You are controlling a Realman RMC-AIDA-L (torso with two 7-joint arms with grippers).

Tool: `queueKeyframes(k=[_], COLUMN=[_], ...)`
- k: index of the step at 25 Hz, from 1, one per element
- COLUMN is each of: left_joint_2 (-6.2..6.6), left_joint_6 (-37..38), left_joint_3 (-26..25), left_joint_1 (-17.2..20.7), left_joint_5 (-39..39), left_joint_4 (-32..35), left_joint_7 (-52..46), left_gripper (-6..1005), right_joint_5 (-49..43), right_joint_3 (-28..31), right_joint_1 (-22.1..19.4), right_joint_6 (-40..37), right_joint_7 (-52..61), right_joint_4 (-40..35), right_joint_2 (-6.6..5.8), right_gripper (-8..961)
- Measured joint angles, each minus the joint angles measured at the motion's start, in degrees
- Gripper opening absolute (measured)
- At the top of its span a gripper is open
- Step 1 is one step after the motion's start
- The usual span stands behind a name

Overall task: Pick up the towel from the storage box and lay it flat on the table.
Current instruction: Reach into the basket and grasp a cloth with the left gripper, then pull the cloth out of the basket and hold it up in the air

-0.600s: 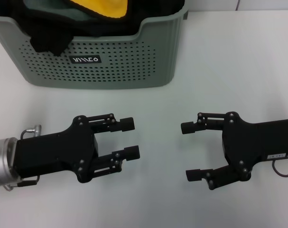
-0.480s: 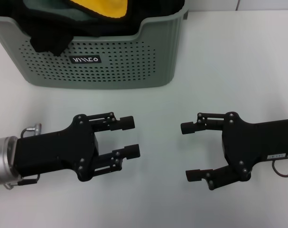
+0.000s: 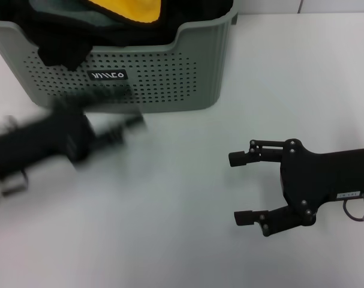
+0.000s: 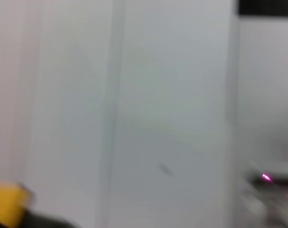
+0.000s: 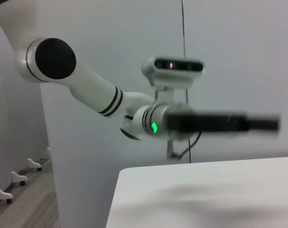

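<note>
Now | black fabric [image 3: 62, 45] over storage box [image 3: 170, 84] rim | towel [image 3: 131, 9] inside

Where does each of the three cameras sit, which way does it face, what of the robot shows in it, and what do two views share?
Head view: high on the robot, looking down at the white tabletop, the sage perforated plastic storage box holding the yellow-and-green towel, the blurred left gripper and the right gripper, jaws open.
Left wrist view: on the left arm; pale blurred surfaces, a yellow patch at one corner, part of the right arm at the right edge.
Right wrist view: on the right arm, facing across the tabletop at the left arm.
Shared: head and right wrist views both show the left arm.
</note>
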Motion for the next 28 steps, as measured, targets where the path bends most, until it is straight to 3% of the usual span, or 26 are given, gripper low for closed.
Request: queueKeyframes(k=[4, 8, 14, 18, 21, 28], left_joint_2=[0.15, 0.13, -0.31, -0.31, -0.3, -0.25], left_joint_6=[-3.9, -13.1, -29.7, -40.2, -52.0, -62.5], left_joint_3=[-7.5, -8.1, -6.6, -2.3, 5.3, 14.6], left_joint_1=[-1.2, -2.4, -5.6, -6.4, -6.6, -7.7], left_joint_5=[-10.9, -16.5, -16.9, -16.5, -16.5, -16.5], left_joint_4=[1.0, 5.3, 11.4, 13.8, 15.6, 16.2], left_joint_7=[-5.4, -9.0, -15.8, -18.0, -19.9, -20.6], left_gripper=[549, 547, 543, 541, 539, 535], right_joint_5=[0.0, 0.0, 0.0, 0.0, 0.0, 0.2], right_joint_3=[0.0, -0.1, -0.3, -0.3, -0.3, -0.3], right_joint_1=[0.0, -0.1, 0.0, -0.1, -0.2, -0.2], right_joint_6=[-0.3, -0.4, -0.5, -0.5, -0.5, -0.5], right_joint_7=[-0.6, -1.5, -2.7, -2.9, -3.3, -3.6], right_joint_4=[0.7, 1.5, 2.8, 2.9, 3.1, 3.8], right_joint_2=[0.03, 0.08, 0.2, 0.19, 0.18, 0.17], right_gripper=[884, 884, 883, 883, 882, 882])
